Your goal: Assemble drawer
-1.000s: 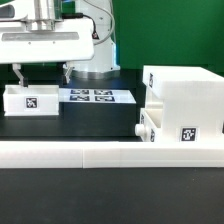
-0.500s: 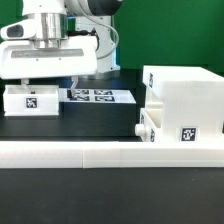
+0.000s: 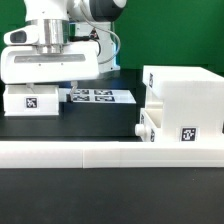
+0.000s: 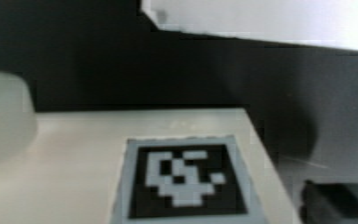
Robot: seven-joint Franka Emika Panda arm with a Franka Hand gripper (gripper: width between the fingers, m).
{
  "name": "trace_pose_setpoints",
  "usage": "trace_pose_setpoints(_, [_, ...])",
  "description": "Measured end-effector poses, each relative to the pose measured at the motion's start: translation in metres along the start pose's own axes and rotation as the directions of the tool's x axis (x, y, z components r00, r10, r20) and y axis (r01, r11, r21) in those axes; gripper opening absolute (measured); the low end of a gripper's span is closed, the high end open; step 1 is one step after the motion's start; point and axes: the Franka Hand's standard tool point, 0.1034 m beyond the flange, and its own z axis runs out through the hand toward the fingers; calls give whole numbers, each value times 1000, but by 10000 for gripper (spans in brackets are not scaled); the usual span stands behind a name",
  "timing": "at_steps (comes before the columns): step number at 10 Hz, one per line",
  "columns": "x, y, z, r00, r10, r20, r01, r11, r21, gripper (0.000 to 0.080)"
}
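Observation:
A small white drawer tray [image 3: 30, 101] with a square marker sits at the exterior view's left. My gripper [image 3: 42, 92] has come down over it with one finger inside the tray and the other outside its right end, and nothing is clamped. One finger [image 3: 72, 88] shows by the tray's side nearer the exterior view's right; the other shows just above the tray's rim. The wrist view shows the tray's marker [image 4: 185, 178] very close and one dark fingertip [image 4: 343, 198] beside the tray. The large cube-shaped housing [image 3: 188, 95] stands at the right, with a second tray [image 3: 150, 124] at its lower left side.
The marker board [image 3: 98, 97] lies flat on the black table just beside the left tray. A long low white rail [image 3: 110, 153] runs across the front. The arm's base [image 3: 100, 50] stands behind the board.
My gripper has come down from above the left tray until its body sits just over the tray's top, with the fingers lowered around the tray's right end wall. The other parts have not moved.

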Motion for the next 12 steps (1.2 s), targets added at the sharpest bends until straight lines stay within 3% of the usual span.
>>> trace_pose_setpoints(1, [1,-2,0,1000,-4,0,4,1000,1,386])
trace_pose_setpoints(2, [1,-3,0,1000,-7,0,7,1000,1,386])
trace_pose_setpoints(3, [2,-4,0,1000,-9,0,9,1000,1,186])
trace_pose_setpoints(4, [2,-4,0,1000,-10,0,10,1000,2,66])
trace_pose_setpoints(7, [6,-8,0,1000,-10,-5,10,1000,3,40])
trace_pose_setpoints(12, [69,-67,-9,997,61,-52,-59,998,29,41])
